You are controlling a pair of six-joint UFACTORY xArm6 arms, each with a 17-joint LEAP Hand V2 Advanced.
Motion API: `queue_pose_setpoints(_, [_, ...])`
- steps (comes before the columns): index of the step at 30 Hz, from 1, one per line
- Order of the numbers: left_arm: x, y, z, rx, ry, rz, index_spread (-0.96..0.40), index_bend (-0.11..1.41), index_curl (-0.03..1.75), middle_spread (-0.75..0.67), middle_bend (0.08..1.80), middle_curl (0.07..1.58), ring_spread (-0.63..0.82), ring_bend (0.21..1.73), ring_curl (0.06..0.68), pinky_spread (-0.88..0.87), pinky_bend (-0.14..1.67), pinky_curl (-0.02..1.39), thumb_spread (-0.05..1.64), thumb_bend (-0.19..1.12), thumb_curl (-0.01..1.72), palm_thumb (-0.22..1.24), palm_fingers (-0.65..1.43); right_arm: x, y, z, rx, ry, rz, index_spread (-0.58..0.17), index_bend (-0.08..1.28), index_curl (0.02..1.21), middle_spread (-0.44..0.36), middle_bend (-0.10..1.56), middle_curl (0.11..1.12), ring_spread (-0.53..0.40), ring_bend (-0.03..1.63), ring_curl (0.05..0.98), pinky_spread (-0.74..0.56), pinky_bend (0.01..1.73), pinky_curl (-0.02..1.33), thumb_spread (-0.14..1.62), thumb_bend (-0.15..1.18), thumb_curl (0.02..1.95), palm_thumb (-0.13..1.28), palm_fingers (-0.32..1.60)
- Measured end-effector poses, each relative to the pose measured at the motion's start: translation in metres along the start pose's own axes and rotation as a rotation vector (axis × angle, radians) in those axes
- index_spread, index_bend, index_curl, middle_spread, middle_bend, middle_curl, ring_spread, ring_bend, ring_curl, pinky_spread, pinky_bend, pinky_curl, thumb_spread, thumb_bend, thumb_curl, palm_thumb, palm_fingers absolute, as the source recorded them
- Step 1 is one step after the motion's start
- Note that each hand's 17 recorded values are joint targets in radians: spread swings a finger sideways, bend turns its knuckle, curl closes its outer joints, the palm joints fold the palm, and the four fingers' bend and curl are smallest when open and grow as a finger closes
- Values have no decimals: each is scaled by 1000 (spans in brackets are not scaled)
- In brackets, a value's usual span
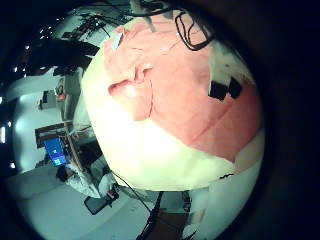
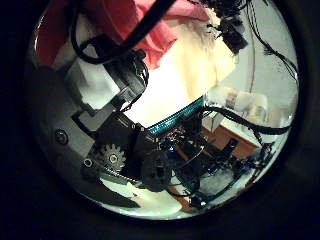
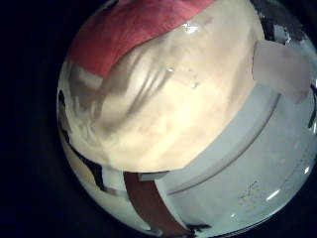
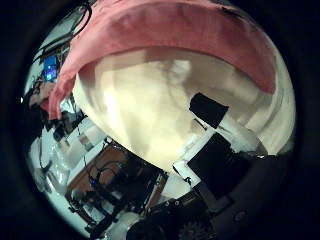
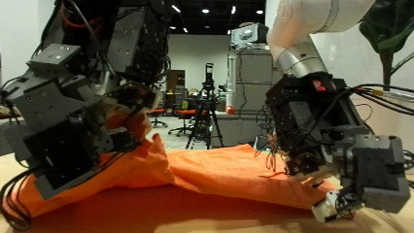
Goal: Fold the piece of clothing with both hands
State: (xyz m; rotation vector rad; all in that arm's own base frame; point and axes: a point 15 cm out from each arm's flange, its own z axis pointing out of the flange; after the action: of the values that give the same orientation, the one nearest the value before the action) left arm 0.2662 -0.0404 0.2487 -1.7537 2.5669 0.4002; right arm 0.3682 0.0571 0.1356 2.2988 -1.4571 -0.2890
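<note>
One orange garment (image 5: 194,175), soft and creased, lies spread on the pale table (image 5: 258,225). Left hand (image 5: 78,116) lifts one bunched edge, fingers curled round it. Right hand (image 5: 330,155) low at opposite edge; finger state unclear.

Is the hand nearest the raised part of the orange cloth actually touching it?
Touching. In the outside view the left hand has the orange cloth bunched up against its fingers.

clothing (image 5: 194,170): plain orange, no pattern
counter (image 5: 258,221): pale tan
left hand (image 5: 71,107): black and grey
right hand (image 5: 330,146): black, white fingertips
</note>
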Motion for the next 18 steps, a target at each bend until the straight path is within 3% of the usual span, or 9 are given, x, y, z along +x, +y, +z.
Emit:
queue_pose_setpoints(2, [-1, 2, -5, 7, 0, 0, -655, 298, 865, -537, 991, 614, -571, 910, 429, -740, 953, 477, 1576, 423, 1012, 762, 1151, 2, -2, 2, 0, 7, 13, -257, 172, 327, -86, 349, 424, -214, 648, 376, -224, 365, 303, 981, -17, 345, 790, 595])
queue_pose_setpoints(4, [-1, 4, -7, 11, -1, 0, -659, 288, 876, -534, 995, 610, -571, 907, 429, -743, 957, 475, 1575, 428, 1024, 752, 1155, 4, -8, 1, 26, 16, 28, -296, 212, 349, -121, 380, 448, -278, 780, 422, -385, 510, 342, 984, -16, 345, 803, 907])
queue_pose_setpoints(5, [-1, 4, -8, 10, -2, 1, -661, 284, 880, -533, 996, 608, -570, 910, 430, -744, 957, 474, 1575, 430, 1029, 749, 1156, 5, -13, 0, 44, 18, 40, -317, 219, 339, -137, 429, 458, -295, 784, 401, -426, 542, 327, 995, -15, 344, 811, 1074])
queue_pose_setpoints(6, [-2, 6, -8, 8, -2, 1, -662, 281, 884, -533, 997, 607, -570, 910, 431, -744, 957, 473, 1576, 434, 1034, 748, 1156, 6, -19, -3, 73, 21, 54, -327, 226, 364, -148, 433, 474, -304, 821, 432, -457, 579, 359, 999, -15, 345, 816, 1070])
queue_pose_setpoints(7, [-2, 7, -8, 3, -2, 4, -664, 278, 889, -532, 998, 606, -571, 907, 430, -744, 958, 473, 1575, 437, 1039, 746, 1155, 8, -24, -7, 101, 25, 65, -344, 330, 418, -155, 549, 524, -296, 859, 464, -454, 665, 407, 1033, -12, 341, 819, 1351])
queue_pose_setpoints(10, [-2, 11, -9, -9, 0, 18, -668, 271, 899, -531, 1001, 603, -571, 906, 430, -744, 960, 471, 1575, 444, 1050, 742, 1155, 14, -24, -17, 143, 28, 81, -368, 550, 523, -162, 722, 605, -283, 949, 525, -448, 831, 497, 1171, 26, 333, 869, 1416])
queue_pose_setpoints(13, [-3, 16, -11, -16, 1, 32, -674, 264, 912, -529, 1006, 599, -573, 902, 431, -747, 957, 470, 1574, 453, 1065, 734, 1152, 16, -13, -21, 145, 27, 82, -374, 704, 617, -167, 892, 678, -278, 1060, 579, -416, 965, 576, 1304, 71, 340, 934, 1327])
queue_pose_setpoints(18, [-3, 25, -16, -26, 2, 90, -682, 255, 928, -527, 1009, 594, -574, 900, 433, -748, 956, 469, 1573, 461, 1082, 720, 1153, 13, 20, -30, 115, 25, 83, -370, 847, 725, -169, 1057, 751, -275, 1187, 649, -375, 1101, 674, 1416, 103, 354, 981, 1185])
